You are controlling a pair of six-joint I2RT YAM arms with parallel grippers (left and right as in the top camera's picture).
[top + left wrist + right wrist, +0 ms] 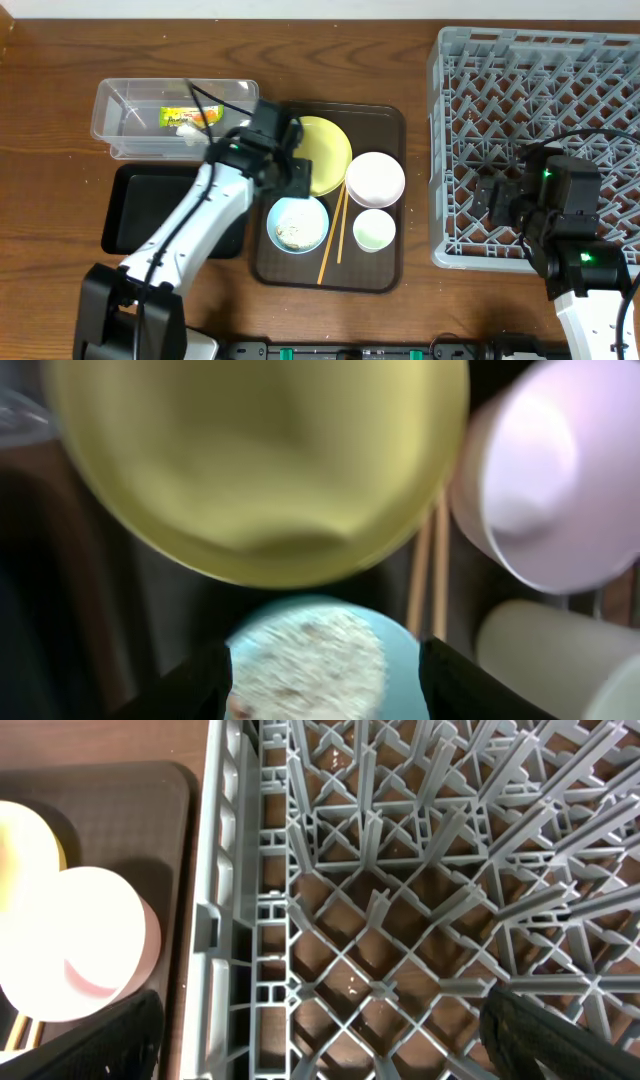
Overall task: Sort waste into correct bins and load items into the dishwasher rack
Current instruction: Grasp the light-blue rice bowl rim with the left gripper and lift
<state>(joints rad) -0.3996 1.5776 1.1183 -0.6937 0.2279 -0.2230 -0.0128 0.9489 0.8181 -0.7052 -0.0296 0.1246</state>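
- Overhead: on the wooden table (pixel 60 70) a brown tray (pixel 368 272) holds a yellow plate (pixel 328 150), a white bowl (pixel 375 178), a pale green cup (pixel 374 231), a blue bowl (pixel 297 224) with food scraps, and chopsticks (pixel 333 235) lying between the blue bowl and the cup.
- Left of the brown tray are a clear container (pixel 130 120) with a wrapper (pixel 190 117) inside and, nearer, a black tray (pixel 150 205).
- The grey dishwasher rack (pixel 500 90) stands at the right.
- The left gripper (pixel 290 180) hangs over the brown tray where the yellow plate meets the blue bowl.
- The right gripper (pixel 505 205) is above the rack's near left part.
- Left wrist, blurred: the left gripper (pixel 325 685) has its jaws part open, holding nothing, above the blue bowl (pixel 310 660). Beyond lie the yellow plate (pixel 260 460), the chopsticks (pixel 430 570), the white bowl (pixel 550 470) and the cup (pixel 540 650).
- Right wrist: the right gripper (pixel 330 1050) has its jaws wide apart and empty over the rack (pixel 400 870). At the left, the white bowl (pixel 80 940) and the plate's edge (pixel 25 840) sit on the brown tray (pixel 130 810).
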